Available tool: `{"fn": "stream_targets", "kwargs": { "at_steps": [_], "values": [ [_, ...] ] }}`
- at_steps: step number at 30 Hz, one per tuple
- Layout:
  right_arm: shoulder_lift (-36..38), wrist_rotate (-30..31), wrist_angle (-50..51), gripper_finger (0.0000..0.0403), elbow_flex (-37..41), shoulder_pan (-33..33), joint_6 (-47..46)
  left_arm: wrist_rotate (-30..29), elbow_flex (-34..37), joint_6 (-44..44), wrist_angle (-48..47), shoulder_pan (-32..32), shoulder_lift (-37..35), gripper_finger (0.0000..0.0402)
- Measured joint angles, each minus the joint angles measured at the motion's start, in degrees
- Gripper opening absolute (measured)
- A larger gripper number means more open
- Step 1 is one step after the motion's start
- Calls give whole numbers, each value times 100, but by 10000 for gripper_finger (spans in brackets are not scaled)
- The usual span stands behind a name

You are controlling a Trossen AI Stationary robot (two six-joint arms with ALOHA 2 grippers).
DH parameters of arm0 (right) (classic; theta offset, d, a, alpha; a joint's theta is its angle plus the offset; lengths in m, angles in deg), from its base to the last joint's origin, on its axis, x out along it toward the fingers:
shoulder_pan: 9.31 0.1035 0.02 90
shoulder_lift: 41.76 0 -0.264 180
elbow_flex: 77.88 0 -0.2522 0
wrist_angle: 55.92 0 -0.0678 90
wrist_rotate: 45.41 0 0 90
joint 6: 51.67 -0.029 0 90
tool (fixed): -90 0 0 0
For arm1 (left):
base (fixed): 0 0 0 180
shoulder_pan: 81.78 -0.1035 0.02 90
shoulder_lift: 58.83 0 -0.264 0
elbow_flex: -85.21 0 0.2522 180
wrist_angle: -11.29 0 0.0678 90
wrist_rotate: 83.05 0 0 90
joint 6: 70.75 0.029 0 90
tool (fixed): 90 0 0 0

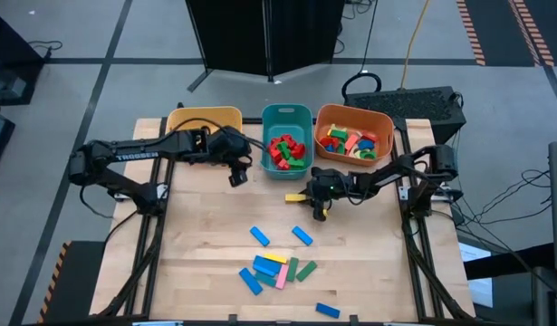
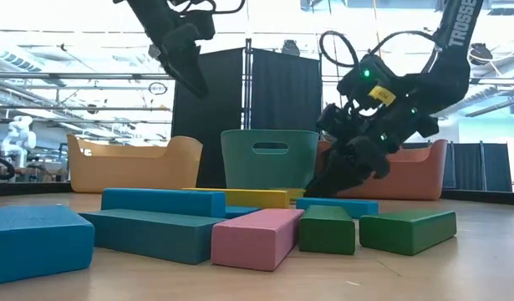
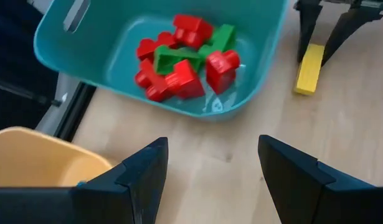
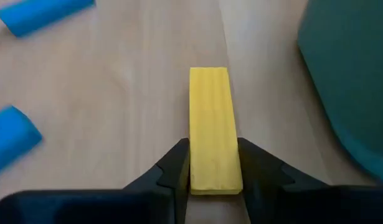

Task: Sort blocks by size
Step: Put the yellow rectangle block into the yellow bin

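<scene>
right hand (image 4: 210, 171): clamped on long yellow bar block (image 4: 215, 127) lying on wooden desk (image 1: 206, 226), for lifting | left hand (image 3: 210, 174): wide, empty, waiting beside teal plastic bin (image 3: 266, 62)

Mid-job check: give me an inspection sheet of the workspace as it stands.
Surface: wooden table, bare near the front left.
Job's things: yellow bar on the table by the teal bin; loose blocks clustered near the front; red and green blocks in the teal bin, mixed colours in the orange bin; yellow bin contents not visible.
Clutter: nothing seen.
Grippers: right gripper fingers on both sides of the yellow bar; left gripper open, empty, near the teal bin.
Cables: yellow cable on the floor behind.
Surroundings: dark partition behind the table.
</scene>
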Motion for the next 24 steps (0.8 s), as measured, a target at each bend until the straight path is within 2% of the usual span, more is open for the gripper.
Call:
{"fn": "stream_targets", "kwargs": {
  "at_steps": [10,15,24],
  "values": [
    [1036,24,-109,88,-88,270,13,-9,0,4,389,571,0,239],
    [1491,663,-258,93,-107,345,144,213,0,-3,684,845,2,239],
    [1627,706,-6,92,-720,427,381,267,0,-7,1269,1139,7,239]
  ]
}}
